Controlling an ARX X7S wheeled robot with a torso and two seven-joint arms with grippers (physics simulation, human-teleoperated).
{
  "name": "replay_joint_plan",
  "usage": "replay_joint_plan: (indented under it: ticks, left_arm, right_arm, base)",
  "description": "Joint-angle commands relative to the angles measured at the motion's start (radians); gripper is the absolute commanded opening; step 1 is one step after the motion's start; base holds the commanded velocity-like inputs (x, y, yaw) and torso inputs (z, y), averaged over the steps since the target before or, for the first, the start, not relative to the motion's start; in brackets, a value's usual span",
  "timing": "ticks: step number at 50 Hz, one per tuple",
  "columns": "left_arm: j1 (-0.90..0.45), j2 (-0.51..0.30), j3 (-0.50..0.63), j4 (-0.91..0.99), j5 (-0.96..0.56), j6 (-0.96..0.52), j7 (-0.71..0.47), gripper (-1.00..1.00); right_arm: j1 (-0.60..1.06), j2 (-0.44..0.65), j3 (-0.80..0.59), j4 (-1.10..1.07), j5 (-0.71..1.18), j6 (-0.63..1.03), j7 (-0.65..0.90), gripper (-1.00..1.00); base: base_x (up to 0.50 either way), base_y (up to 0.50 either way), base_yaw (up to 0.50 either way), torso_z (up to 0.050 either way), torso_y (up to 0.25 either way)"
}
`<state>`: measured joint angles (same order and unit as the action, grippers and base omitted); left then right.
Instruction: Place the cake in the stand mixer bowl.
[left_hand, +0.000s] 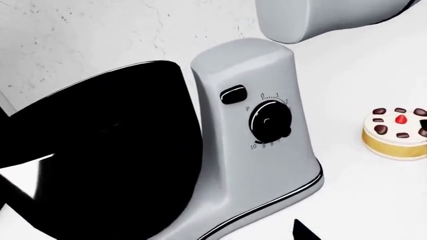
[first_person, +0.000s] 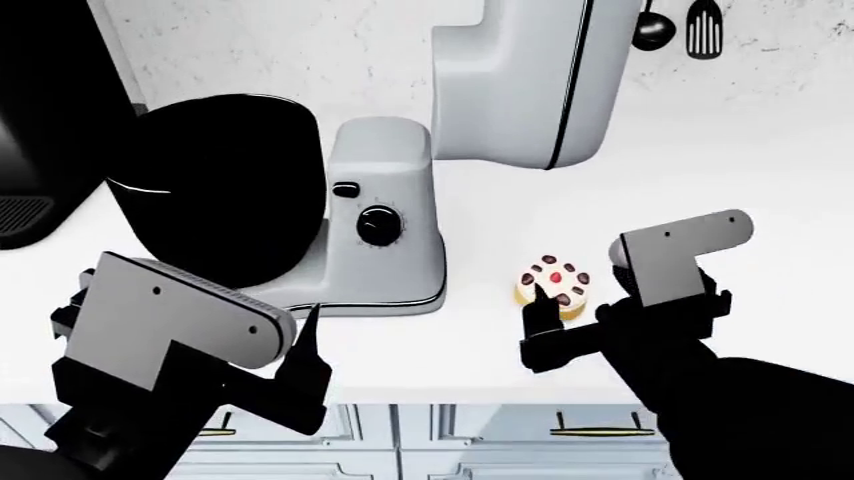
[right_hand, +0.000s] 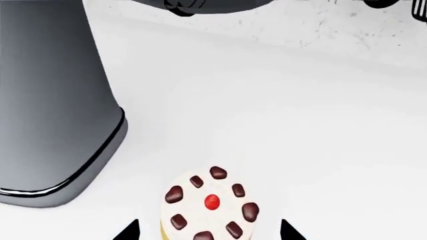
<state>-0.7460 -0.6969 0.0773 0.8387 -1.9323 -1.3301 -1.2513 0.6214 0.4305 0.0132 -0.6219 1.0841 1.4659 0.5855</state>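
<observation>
Right gripper (first_person: 550, 322) open, empty, fingertips straddling the cake (first_person: 553, 284) on the white counter (first_person: 747, 180), cake just ahead of the jaws. Right arm is nearer. Stand mixer bowl (first_person: 220, 180) is leftward, past the mixer column (first_person: 387, 215). Left gripper (first_person: 304, 352) idle; can't tell its opening.

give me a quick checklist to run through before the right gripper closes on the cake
1. Cake sits upright on the counter, untouched: ok.
2. Right gripper is open, one fingertip showing on each side of the cake in the right wrist view: ok.
3. Fingers low enough to take the cake's yellow side rather than the icing: cannot tell.
4. Space between the cake and the stand mixer base: ok, bare counter shows between them.
5. Stand mixer bowl seated on the mixer with the mixer head tilted up: ok. Whether the bowl's mouth is clear: cannot tell.
6. Left gripper is away from the cake, near the mixer base: ok.
</observation>
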Motion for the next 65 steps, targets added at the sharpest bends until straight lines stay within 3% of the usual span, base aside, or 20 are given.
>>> replay_joint_plan:
  ticks: [1, 65]
  left_arm:
    - [0.009, -0.007, 0.0, 0.006, 0.012, 0.004, 0.016, 1.0]
    - [0.025, -0.032, 0.019, 0.02, 0.051, 0.041, 0.064, 1.0]
  right_arm:
    - [0.052, 0.007, -0.064, 0.114, -0.027, -0.043, -0.02, 1.0]
    - [0.005, 0.052, -0.246, 0.266, -0.119, -0.17, -0.095, 1.0]
  base:
    - [0.0, 0.0, 0.0, 0.0, 0.0]
    - [0.0, 0.0, 0.0, 0.0, 0.0]
